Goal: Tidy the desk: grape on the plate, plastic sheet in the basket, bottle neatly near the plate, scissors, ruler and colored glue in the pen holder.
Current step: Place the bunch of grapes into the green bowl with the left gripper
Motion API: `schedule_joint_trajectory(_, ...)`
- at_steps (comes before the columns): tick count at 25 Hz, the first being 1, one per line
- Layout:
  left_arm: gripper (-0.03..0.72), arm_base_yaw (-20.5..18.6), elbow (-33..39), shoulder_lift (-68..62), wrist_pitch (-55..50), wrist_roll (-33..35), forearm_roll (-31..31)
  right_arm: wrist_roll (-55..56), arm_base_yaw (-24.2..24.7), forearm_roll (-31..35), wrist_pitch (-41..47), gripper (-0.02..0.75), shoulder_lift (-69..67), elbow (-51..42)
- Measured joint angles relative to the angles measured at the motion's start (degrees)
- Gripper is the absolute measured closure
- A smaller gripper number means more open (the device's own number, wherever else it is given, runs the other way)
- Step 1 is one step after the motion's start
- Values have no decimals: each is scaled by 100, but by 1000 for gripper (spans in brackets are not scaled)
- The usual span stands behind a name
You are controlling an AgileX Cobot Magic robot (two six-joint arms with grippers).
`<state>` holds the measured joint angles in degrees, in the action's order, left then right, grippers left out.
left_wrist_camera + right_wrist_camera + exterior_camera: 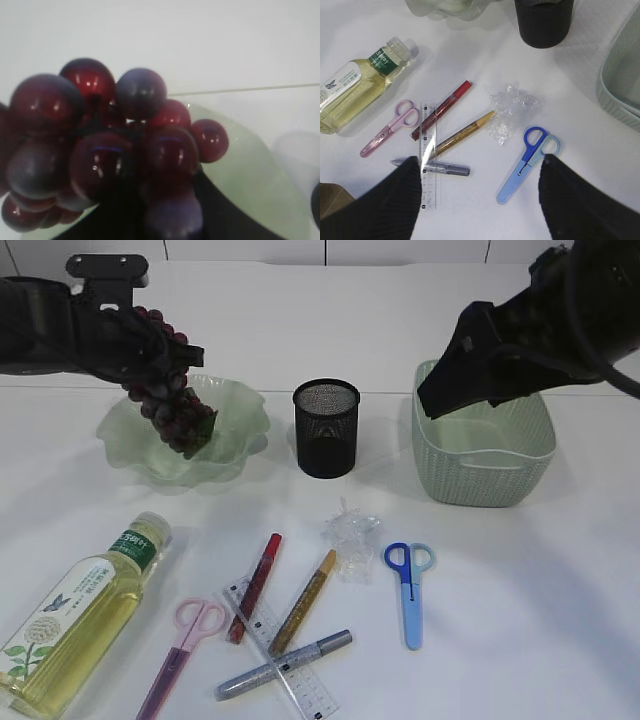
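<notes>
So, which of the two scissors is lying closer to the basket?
The blue scissors, right of the crumpled plastic sheet and below the basket. The pink scissors lie far left, beside the bottle.

Open tabletop between pen holder (326,427) and basket (484,455); clutter in front.

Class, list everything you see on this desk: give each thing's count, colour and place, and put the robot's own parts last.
grapes: one bunch, dark red, held over the plate
plate: one, pale green, back left
pen holder: one, black mesh, back centre
basket: one, pale green, back right
bottle: one, yellow liquid, lying front left
scissors: two, pink front left, blue front right
glue pens: three, red, gold, silver, front centre
ruler: one, clear, front centre
plastic sheet: one, clear, crumpled, centre
left pincer: black, shut on grapes
right pincer: black, open, above the desk
</notes>
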<state>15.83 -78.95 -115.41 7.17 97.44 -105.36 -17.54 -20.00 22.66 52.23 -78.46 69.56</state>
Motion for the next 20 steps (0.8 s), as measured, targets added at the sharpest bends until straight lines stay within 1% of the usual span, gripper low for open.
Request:
schedule_joint_trajectory(3, 522, 0, 0, -49, 0, 0, 0, 9, 0, 0, -10, 173, 0, 0)
schedule_joint_trajectory(5, 494, 0, 0, -82, -27, 0, 0, 9, 0, 0, -10, 173, 0, 0)
schedule_joint_trajectory(7, 443, 0, 0, -115, -90, -13, 0, 9, 0, 0, -10, 173, 0, 0)
schedule_joint_trajectory(10, 342, 0, 0, -165, -162, -95, 10, 9, 0, -10, -21, 173, 0, 0)
schedule_joint_trajectory(14, 253, 0, -17, -211, -172, -355, 10, 9, 0, -10, -21, 173, 0, 0)
schedule_joint_trajectory(16, 228, 0, -37, -208, -127, -438, 10, 9, 0, -10, -21, 173, 0, 0)
schedule_joint_trajectory(20, 216, 0, -39, -208, 11, -512, 10, 9, 0, -10, -21, 173, 0, 0)
